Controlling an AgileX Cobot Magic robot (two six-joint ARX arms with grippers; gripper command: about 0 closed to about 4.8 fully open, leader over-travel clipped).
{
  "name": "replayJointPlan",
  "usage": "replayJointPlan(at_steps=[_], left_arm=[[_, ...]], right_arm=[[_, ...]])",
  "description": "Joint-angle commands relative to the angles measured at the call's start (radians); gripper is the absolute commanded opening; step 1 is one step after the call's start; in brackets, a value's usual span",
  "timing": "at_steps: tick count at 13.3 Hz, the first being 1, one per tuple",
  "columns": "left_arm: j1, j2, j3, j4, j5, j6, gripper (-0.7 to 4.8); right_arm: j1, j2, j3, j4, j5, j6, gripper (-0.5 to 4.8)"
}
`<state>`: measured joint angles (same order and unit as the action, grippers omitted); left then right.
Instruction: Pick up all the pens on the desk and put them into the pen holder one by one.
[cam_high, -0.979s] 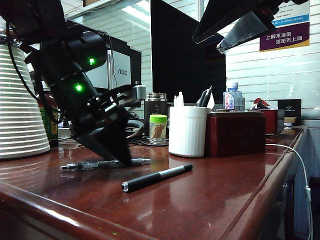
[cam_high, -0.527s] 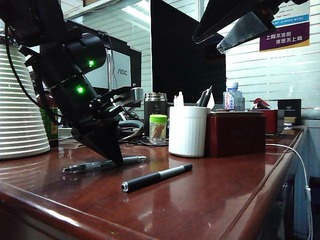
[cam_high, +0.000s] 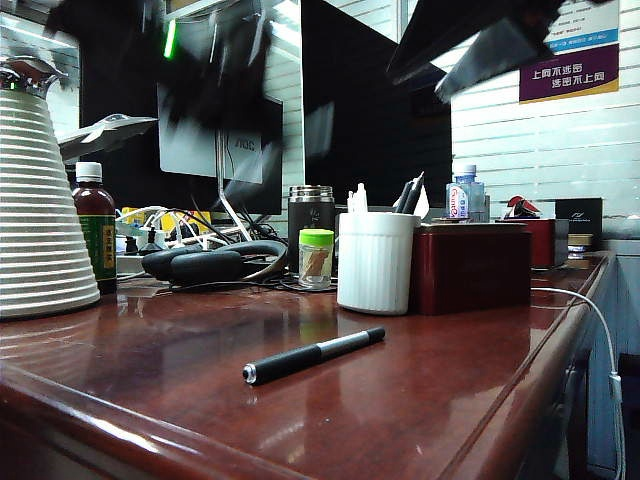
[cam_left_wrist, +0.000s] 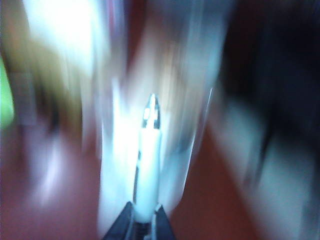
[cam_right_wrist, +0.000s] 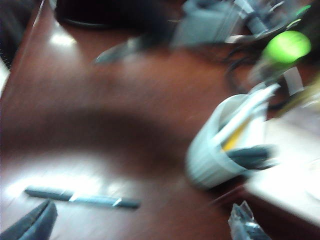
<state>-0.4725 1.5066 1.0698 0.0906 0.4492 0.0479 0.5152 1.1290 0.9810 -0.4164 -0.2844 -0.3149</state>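
Observation:
My left gripper (cam_left_wrist: 144, 215) is shut on the clear-barrelled pen (cam_left_wrist: 149, 165), which sticks out forward from between the jaws; the left wrist view is heavily blurred. In the exterior view the left arm (cam_high: 205, 60) is a dark smear high above the desk. The matte black and silver pen (cam_high: 312, 356) lies on the desk (cam_high: 420, 400), in front of the white ribbed pen holder (cam_high: 375, 262). My right gripper (cam_right_wrist: 142, 225) hangs open above the desk, with that pen (cam_right_wrist: 82, 197) and the pen holder (cam_right_wrist: 210, 160) below it.
A dark red box (cam_high: 470, 265) stands against the holder's right side. Behind the holder are a steel tumbler (cam_high: 310, 225) and a green-capped jar (cam_high: 316, 258). A white ribbed cone (cam_high: 40, 240), a brown bottle (cam_high: 95, 225) and cables (cam_high: 200, 262) crowd the left.
My left gripper shut on the clear pen on the desk and swung up fast with it, leaving the desk surface. The black pen and the right arm stayed put.

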Motion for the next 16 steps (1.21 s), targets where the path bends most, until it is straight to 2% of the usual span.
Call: replayJointPlan(at_steps=[1, 4, 7, 10, 14, 16], left_arm=[[0.000, -0.001, 0.000, 0.463, 0.019, -0.296, -0.05], [-0.003, 0.077, 0.000, 0.676, 0.019, -0.430, -0.05], [-0.024, 0.238, 0.000, 0.924, 0.021, -0.526, -0.05], [-0.066, 0.422, 0.000, 1.117, -0.030, -0.527, -0.05], [-0.071, 0.565, 0.006, 1.270, -0.109, -0.528, -0.05], [-0.082, 0.595, 0.006, 1.294, -0.141, -0.533, -0.05]], right_arm=[[-0.006, -0.081, 0.008, 0.120, 0.090, 0.008, 4.71], [-0.058, -0.178, 0.008, 0.222, 0.123, 0.045, 4.71], [-0.110, -0.263, 0.007, 0.288, 0.137, 0.049, 4.71], [-0.183, -0.300, 0.007, 0.282, 0.134, 0.049, 4.71], [-0.222, -0.298, 0.006, 0.233, 0.126, 0.049, 4.71], [-0.222, -0.298, 0.004, 0.229, 0.126, 0.049, 4.71]])
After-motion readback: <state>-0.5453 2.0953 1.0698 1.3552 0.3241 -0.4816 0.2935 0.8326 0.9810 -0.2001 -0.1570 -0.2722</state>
